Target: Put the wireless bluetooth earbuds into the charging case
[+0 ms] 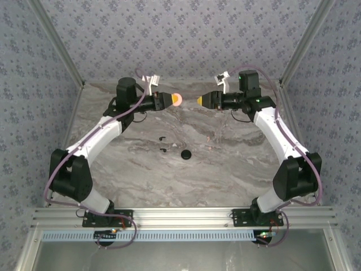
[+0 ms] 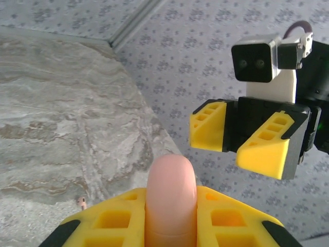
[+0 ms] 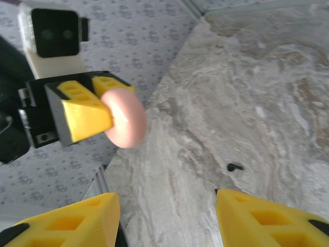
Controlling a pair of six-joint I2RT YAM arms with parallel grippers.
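Observation:
My left gripper (image 1: 171, 100) is shut on a pink rounded piece of the charging case (image 1: 177, 100), held above the back of the table. In the left wrist view the pink piece (image 2: 171, 180) stands up between the yellow fingers (image 2: 108, 221). My right gripper (image 1: 200, 100) faces it a short gap away, open and empty (image 3: 167, 216). From the right wrist view the pink piece (image 3: 128, 121) sticks out of the left gripper (image 3: 100, 103). Two tiny black earbuds (image 1: 162, 138) (image 1: 164, 149) lie on the marble table; one earbud (image 3: 235, 167) also appears in the right wrist view.
A round black piece (image 1: 185, 153) lies on the table just right of the earbuds. The marble table (image 1: 225, 164) is walled by patterned panels (image 1: 186, 34) at the back and sides. An aluminium rail (image 1: 186, 217) runs along the near edge.

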